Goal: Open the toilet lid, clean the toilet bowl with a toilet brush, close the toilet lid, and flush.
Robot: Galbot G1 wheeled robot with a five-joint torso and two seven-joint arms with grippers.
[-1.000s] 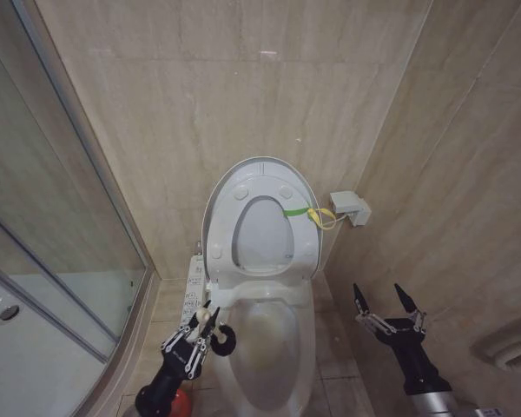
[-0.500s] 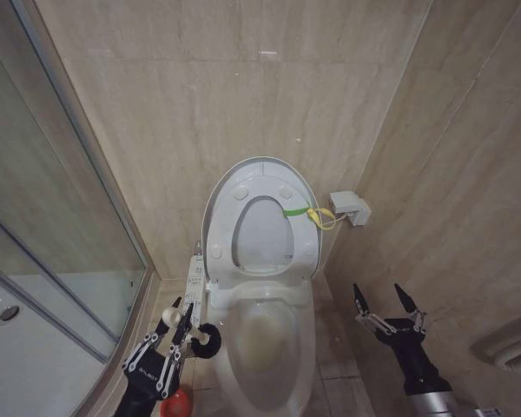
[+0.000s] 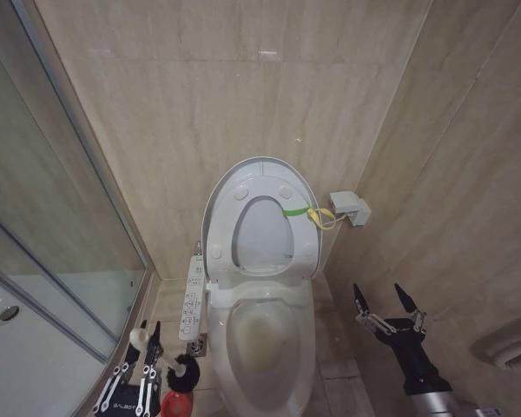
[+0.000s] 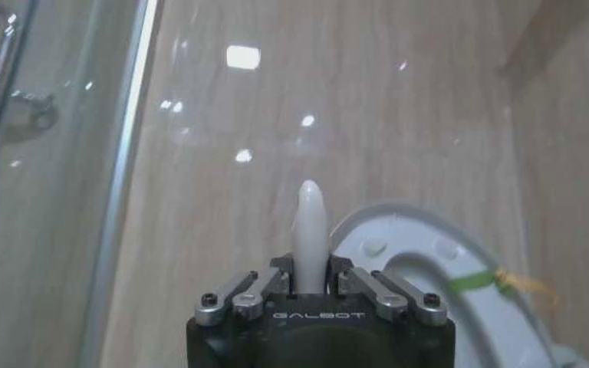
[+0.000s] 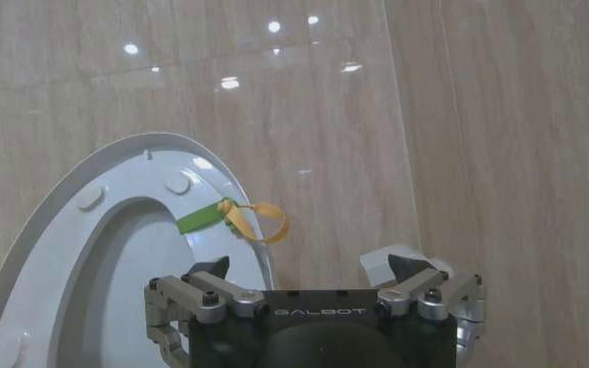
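Low beside the toilet bowl (image 3: 262,343), the left gripper (image 3: 145,343) was clamped on the toilet brush (image 3: 181,374), its handle pointing up and its dark head down over the red holder (image 3: 175,405), the right gripper (image 3: 385,304) hung wide apart, and behind, the toilet lid (image 3: 260,178) stood upright.

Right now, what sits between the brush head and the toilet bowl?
In the head view, floor tile with a metal drain separates the toilet brush, held in the left gripper, from the toilet bowl.

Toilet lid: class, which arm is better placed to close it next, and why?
Probably the right. Its open end effector is free beside the toilet bowl, below the raised toilet lid. The left end effector is shut on the toilet brush.
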